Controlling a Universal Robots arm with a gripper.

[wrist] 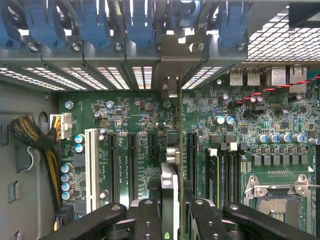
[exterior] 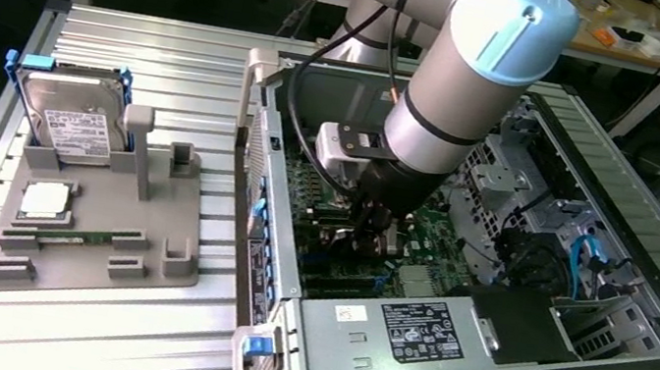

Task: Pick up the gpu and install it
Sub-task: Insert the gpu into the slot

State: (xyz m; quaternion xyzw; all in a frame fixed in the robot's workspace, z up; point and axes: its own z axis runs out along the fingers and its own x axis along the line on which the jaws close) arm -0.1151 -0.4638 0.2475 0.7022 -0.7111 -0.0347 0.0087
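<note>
Exterior view: the robot arm (exterior: 452,85) reaches from 12 o'clock down into the open computer case (exterior: 639,244), which occupies the exterior view's right half of the slatted metal table (exterior: 79,344). The gripper (exterior: 364,240) sits low over the green motherboard (exterior: 429,231) near the case's centre. At 9 o'clock from the case, a grey parts holder (exterior: 94,247) stands on the table, carrying the silver hard drive (exterior: 73,120) in its blue frame, upright at the holder's 12 o'clock end, and a slim green memory stick (exterior: 76,234) lying flat nearer 6 o'clock. The power supply (exterior: 413,332) with its label lies at the case's 6 o'clock edge.

Wrist view: the black fingers (wrist: 148,220) are closed on the gpu (wrist: 170,195), seen edge-on as a thin card with a silvery metal edge, held upright between them. The card stands directly over the motherboard's (wrist: 130,115) row of expansion slots (wrist: 132,167), aligned with their length; whether its lower edge has entered a slot cannot be told. A white slot (wrist: 91,167) lies beside the black ones, and a braided cable bundle (wrist: 37,142) runs along the case wall.
</note>
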